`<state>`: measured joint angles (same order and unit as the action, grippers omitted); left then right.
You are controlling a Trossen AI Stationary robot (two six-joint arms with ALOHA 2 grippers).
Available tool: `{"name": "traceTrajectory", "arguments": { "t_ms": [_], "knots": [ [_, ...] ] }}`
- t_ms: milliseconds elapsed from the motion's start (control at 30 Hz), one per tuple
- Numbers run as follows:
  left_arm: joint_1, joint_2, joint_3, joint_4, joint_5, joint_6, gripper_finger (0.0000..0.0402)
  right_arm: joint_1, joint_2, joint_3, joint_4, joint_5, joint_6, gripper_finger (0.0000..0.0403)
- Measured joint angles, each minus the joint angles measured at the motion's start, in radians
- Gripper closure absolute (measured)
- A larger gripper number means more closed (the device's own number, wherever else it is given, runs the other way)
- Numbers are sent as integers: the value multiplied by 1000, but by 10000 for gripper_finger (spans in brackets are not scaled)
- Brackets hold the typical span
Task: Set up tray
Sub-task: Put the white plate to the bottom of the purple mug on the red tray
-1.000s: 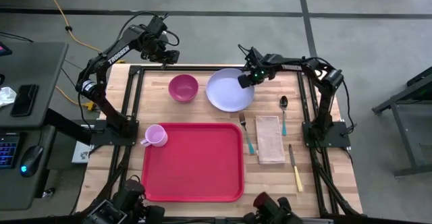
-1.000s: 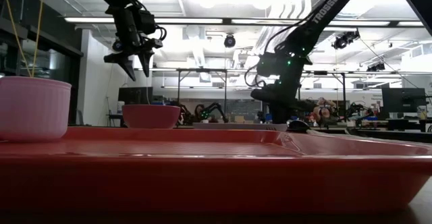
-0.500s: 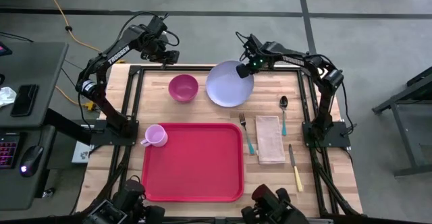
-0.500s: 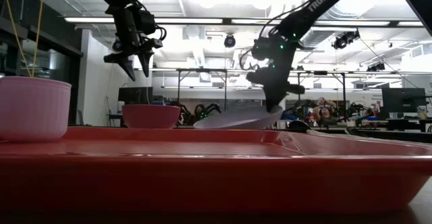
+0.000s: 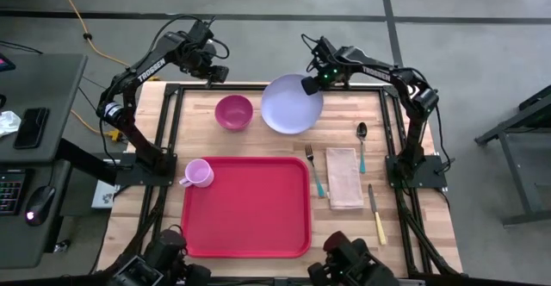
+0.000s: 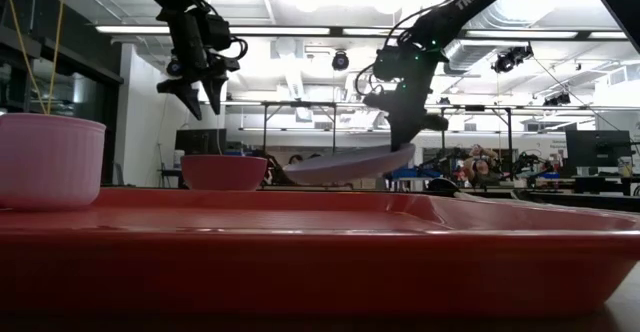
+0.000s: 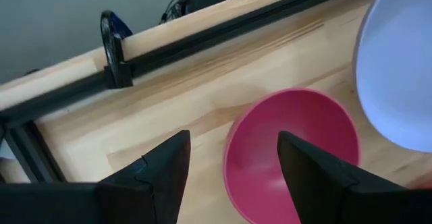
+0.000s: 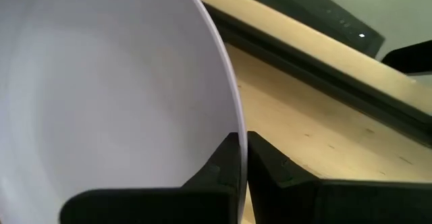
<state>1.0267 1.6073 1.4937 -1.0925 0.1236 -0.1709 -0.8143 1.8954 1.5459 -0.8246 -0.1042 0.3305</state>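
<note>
Right wrist view first — the two dark fingers (image 8: 226, 163) pinch the thin rim of the pale plate (image 8: 115, 96), one finger on each side, clamped tight on the edge, something the overhead picture is too far off to show. Low view adds what the top-down camera cannot: the plate (image 6: 350, 162) hangs clear of the wood, tilted, its gripped edge high under the right gripper (image 6: 403, 144) and its far edge dipping toward the pink bowl (image 6: 223, 171). High view gives the layout: right gripper (image 5: 312, 83) at the plate's back rim, right arm bent in a long reach from its post across the table's far edge. Left gripper (image 5: 212, 73) hovers above the back edge, just behind the bowl; left wrist view shows its fingers (image 7: 158, 173) spread wide with nothing between them, the bowl (image 7: 293, 153) lying below and beyond the jaws.

Count from above — one red tray (image 5: 245, 207), one plate, one bowl, one pink cup (image 5: 199, 173), one fork (image 5: 313, 170), one napkin (image 5: 343, 177), one spoon (image 5: 362, 145), one knife (image 5: 377, 214). Tray sits flat on the table (image 5: 344, 114), well in front of both jaws, bare inside except for the cup in its back left corner. Fork, napkin, spoon and knife lie beside the tray's right edge, in front of the right jaws.
</note>
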Motion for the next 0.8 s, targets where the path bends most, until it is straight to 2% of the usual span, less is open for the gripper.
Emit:
{"name": "traceTrajectory", "arguments": {
  "t_ms": [200,333,567,800],
  "knots": [
    [0,0,0,45,1,26,147,-13,-2,0,-9,-26,-5,402],
    [0,-8,0,60,51,58,147,-28,-19,0,-26,-61,-17,403],
    [-23,-57,-1,65,91,92,147,-53,-104,0,-60,-84,-18,403],
    [-48,-127,-1,60,188,56,147,-51,-199,0,-98,-86,-20,403]
  ]
}}
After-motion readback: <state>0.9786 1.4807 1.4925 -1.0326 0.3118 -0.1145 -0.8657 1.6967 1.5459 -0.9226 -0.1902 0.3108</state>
